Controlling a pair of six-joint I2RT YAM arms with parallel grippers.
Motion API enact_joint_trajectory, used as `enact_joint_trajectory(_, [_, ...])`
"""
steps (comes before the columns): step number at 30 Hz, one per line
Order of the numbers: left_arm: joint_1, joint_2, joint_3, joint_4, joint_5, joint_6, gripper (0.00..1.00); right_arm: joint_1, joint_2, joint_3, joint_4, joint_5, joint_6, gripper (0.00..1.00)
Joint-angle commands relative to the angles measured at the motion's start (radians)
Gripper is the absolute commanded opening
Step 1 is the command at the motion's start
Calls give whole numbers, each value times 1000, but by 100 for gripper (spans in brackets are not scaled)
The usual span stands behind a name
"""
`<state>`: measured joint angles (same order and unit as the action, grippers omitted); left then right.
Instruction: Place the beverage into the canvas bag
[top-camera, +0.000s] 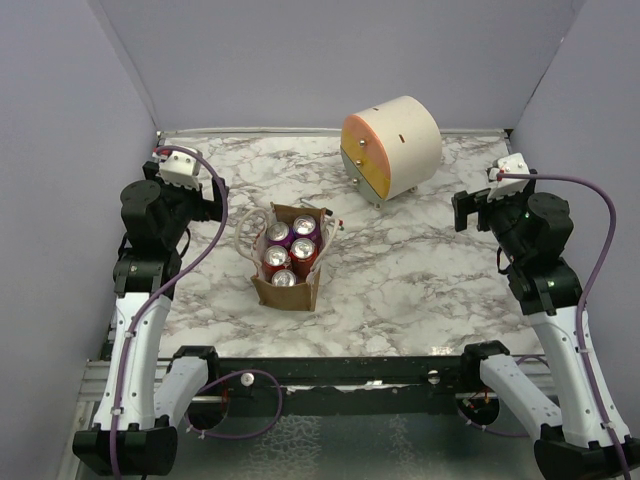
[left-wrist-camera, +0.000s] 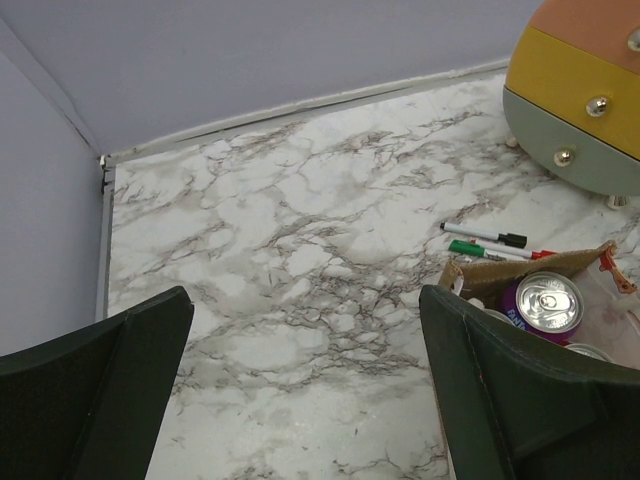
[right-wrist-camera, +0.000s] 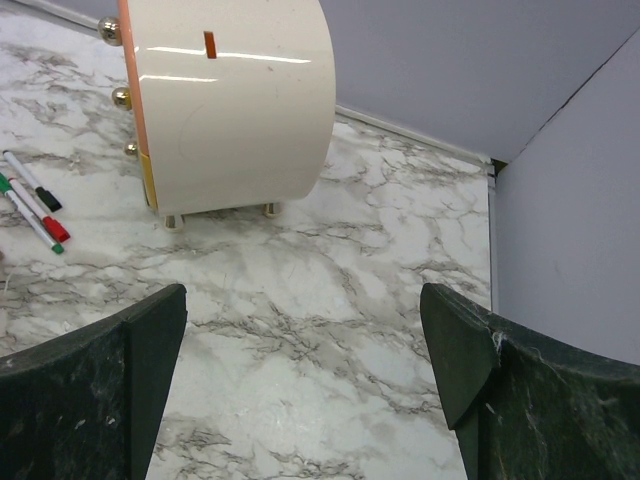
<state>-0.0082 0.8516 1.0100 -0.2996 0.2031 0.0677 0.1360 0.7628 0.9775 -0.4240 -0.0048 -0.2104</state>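
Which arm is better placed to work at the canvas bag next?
Left. The left pincer, open and empty, sits close to the canvas bag; its wrist camera sees the bag's corner and a purple can. The right pincer, also open, is across the table near the drum.

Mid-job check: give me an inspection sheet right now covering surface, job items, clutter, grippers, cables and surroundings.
Surface: marble table, no spills seen.
Job's things: canvas bag upright, five cans standing inside; no can seen outside it.
Clutter: drum at the back; markers behind the bag.
Grippers: left gripper open, empty; right gripper open, empty.
Cables: purple cables along both arms, none touching the bag.
Surroundings: plain walls on three sides.
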Motion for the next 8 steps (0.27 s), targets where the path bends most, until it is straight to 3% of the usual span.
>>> enact_joint_trajectory(1, [6, -8, 28, -10, 26, 12, 99, -4, -15, 12, -14, -12, 8, 99])
enact_joint_trajectory(8, [6, -10, 33, -19, 39, 23, 99, -4, -29, 2, -19, -19, 2, 99])
